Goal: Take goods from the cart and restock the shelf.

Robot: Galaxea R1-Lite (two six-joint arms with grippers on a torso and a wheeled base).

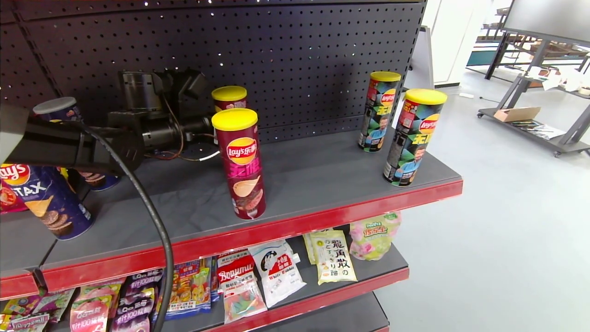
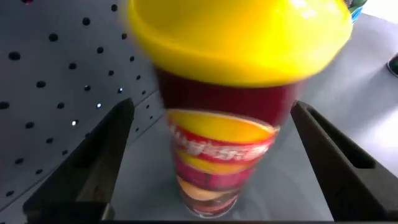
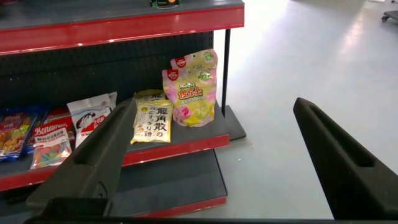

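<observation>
A maroon chip can with a yellow lid (image 2: 217, 143) stands upright on the grey shelf (image 2: 367, 68), close to the pegboard. It sits between the spread fingers of my left gripper (image 2: 212, 107), which is open, with a gap on either side of the can. From the head view the same can (image 1: 229, 97) is at the back of the top shelf, with my left arm's wrist (image 1: 156, 115) stretched over the shelf beside it. My right gripper (image 3: 216, 106) is open and holds nothing, low down and facing the lower shelves.
A second maroon can (image 1: 242, 161) stands nearer the red front edge (image 1: 295, 226). Two green-and-black cans (image 1: 379, 110) (image 1: 415, 136) are at the right end and blue cans (image 1: 50, 193) at the left. Snack bags (image 3: 189, 87) lie on the lower shelf.
</observation>
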